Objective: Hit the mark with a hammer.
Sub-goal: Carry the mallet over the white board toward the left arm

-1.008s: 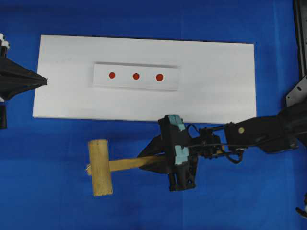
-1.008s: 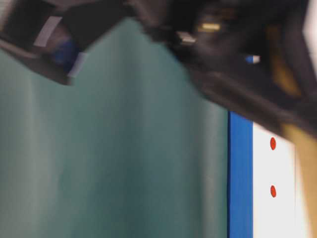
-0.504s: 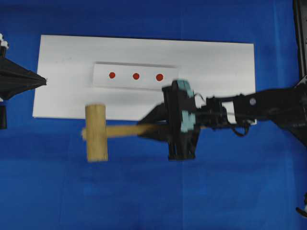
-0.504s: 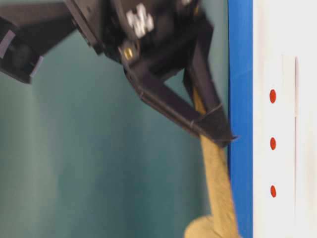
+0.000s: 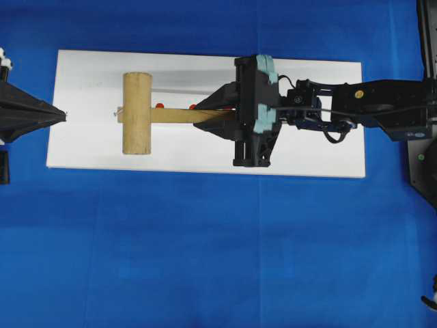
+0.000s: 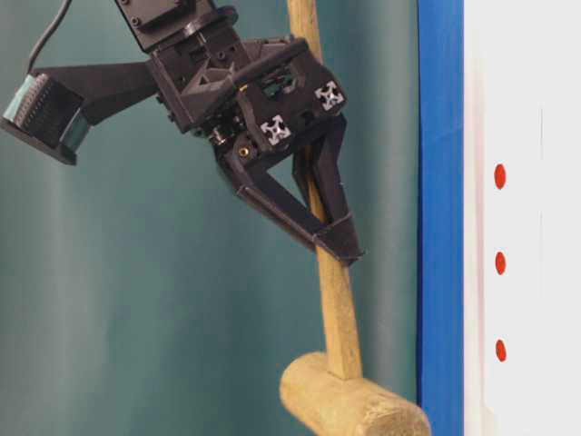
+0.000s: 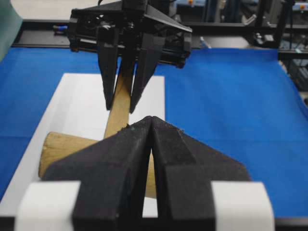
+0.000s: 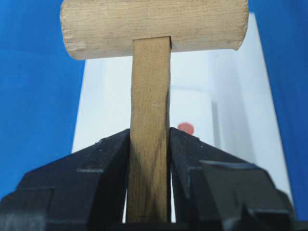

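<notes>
My right gripper (image 5: 220,113) is shut on the handle of the light wooden hammer (image 5: 136,113), held level above the white board (image 5: 307,143). The handle (image 8: 150,96) sits clamped between both fingers, and the cylindrical head (image 8: 154,26) points away from the wrist. In the overhead view the handle lies over the row of red marks; one mark (image 5: 159,105) and a second (image 5: 193,106) peek out above it. From table level the hammer (image 6: 331,272) hangs clear of the board, and three marks (image 6: 500,263) show. My left gripper (image 5: 63,115) is shut and empty at the board's left edge.
The white board lies on a blue cloth (image 5: 205,253). A raised white strip (image 8: 195,108) carries the marks. The left gripper (image 7: 151,120) faces the hammer head (image 7: 62,147) across the board's left end.
The right gripper has carried the hammer from over the blue cloth in front of the board to over the marked strip. The left gripper has not moved.
</notes>
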`<state>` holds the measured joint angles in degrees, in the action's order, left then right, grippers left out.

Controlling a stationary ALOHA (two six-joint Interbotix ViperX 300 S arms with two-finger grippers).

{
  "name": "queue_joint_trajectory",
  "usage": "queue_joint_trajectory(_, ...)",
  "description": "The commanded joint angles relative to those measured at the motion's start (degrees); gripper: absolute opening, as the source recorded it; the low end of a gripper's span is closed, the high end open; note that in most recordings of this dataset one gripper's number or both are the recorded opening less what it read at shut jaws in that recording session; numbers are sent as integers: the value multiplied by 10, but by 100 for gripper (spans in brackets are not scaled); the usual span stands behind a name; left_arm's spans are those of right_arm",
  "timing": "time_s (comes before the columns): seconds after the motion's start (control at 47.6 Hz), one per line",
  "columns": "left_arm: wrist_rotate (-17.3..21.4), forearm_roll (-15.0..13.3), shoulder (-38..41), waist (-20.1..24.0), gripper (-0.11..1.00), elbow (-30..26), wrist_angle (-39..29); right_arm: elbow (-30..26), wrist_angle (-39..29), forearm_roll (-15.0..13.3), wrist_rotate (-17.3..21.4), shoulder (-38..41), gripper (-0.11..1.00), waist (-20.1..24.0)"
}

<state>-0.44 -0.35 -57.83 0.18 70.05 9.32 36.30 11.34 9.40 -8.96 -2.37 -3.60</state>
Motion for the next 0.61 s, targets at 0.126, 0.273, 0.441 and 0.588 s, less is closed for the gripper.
queue_joint_trajectory(0.126,-1,-1,3,-1,0,-7,4,-3,74,-2,-104,-33,10,-4)
queue_joint_trajectory(0.273,-4,-1,3,-1,0,-7,7,5,113,-2,-244,-38,10,-4)
queue_joint_trajectory(0.441,-11,-1,3,-1,0,-7,7,12,165,3,-386,-42,10,-2)
queue_joint_trajectory(0.588,-20,-1,3,-1,0,-7,8,13,200,5,-463,-42,10,4)
